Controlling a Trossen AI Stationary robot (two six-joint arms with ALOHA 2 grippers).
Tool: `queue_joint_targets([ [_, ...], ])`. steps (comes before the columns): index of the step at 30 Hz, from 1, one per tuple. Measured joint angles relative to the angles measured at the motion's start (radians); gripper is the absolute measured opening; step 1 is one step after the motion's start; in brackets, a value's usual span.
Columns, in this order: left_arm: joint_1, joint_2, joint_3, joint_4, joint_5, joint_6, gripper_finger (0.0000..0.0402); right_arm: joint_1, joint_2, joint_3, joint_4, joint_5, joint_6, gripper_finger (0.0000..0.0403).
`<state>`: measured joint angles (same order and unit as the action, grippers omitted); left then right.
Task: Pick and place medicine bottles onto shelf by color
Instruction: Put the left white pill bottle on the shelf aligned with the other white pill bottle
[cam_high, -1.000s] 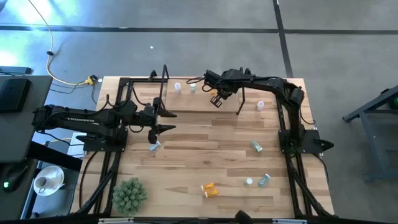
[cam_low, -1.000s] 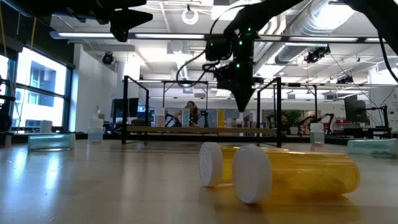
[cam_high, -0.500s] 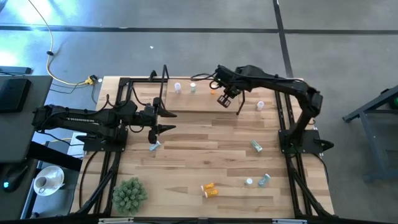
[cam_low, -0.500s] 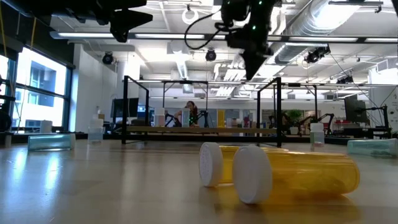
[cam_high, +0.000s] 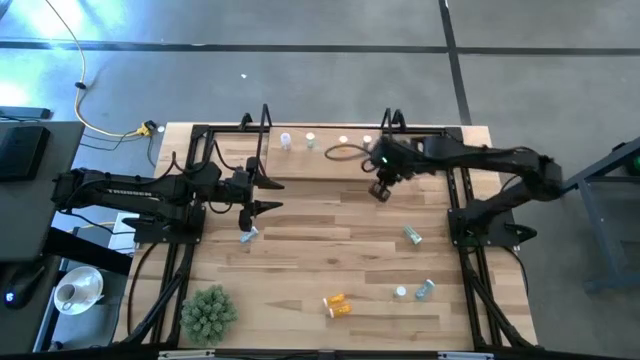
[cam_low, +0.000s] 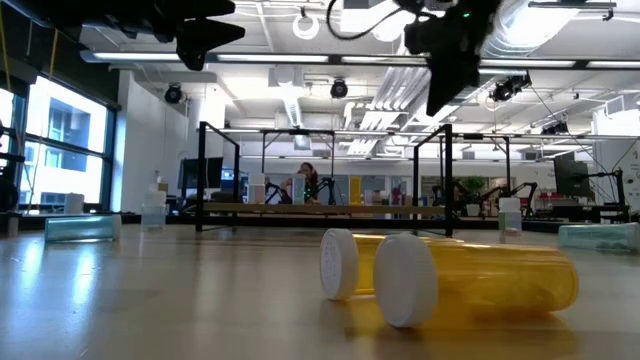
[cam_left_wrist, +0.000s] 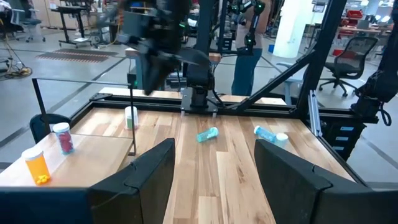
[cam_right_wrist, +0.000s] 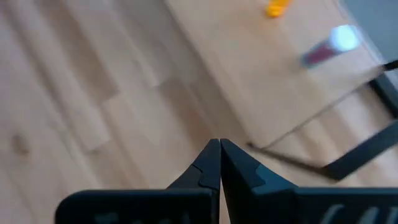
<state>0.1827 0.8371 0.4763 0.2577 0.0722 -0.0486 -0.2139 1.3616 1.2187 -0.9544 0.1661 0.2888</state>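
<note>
On the wooden table, the right gripper hangs by the shelf's front edge, jaws shut and empty. The left gripper waits open, holding nothing.

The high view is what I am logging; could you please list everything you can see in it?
shelf: one, light wood with black end frames, table's far side.
shelf bottles: four, white caps, body colours unclear from above, in a row.
teal bottles: three, lying on the table, one left, two right.
orange bottles: two, lying together, near edge.
white-capped bottle: one, body colour unclear, beside the nearest teal one.
plant ball: one, green, near-left corner.
left gripper: open, empty, left of centre.
right gripper: shut, empty, by the shelf's front edge.
</note>
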Motion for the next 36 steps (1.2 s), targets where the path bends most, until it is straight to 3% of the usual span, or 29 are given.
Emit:
queue_joint_targets([
  [6,0.0,0.0,0.0,0.0,-0.009,0.0,0.0209,0.094,-0.166,-0.181,0.127,0.0,0.06,0.0],
  [11,0.0,0.0,0.0,-0.01,-0.009,0.0,0.0209,0.187,-0.261,-0.33,0.363,0.03,0.073,0.0],
  [20,0.0,0.0,0.0,-0.102,-0.009,-0.045,0.0209,0.263,-0.297,-0.499,0.816,0.071,-0.017,0.0],
  [25,0.0,0.0,0.0,-0.153,-0.046,-0.127,0.0209,0.266,-0.295,-0.524,0.904,0.061,-0.028,0.0],
  [29,0.0,-0.011,0.049,-0.324,-0.159,-0.132,0.0209,0.267,-0.294,-0.529,0.897,0.061,-0.027,0.0],
  [33,0.0,-0.019,0.165,-0.583,-0.31,-0.134,0.0209,0.267,-0.294,-0.529,0.884,0.058,-0.027,0.0],
  [36,0.0,-0.019,0.254,-0.751,-0.369,-0.173,0.0209,0.267,-0.294,-0.529,0.883,0.057,-0.027,0.0],
])
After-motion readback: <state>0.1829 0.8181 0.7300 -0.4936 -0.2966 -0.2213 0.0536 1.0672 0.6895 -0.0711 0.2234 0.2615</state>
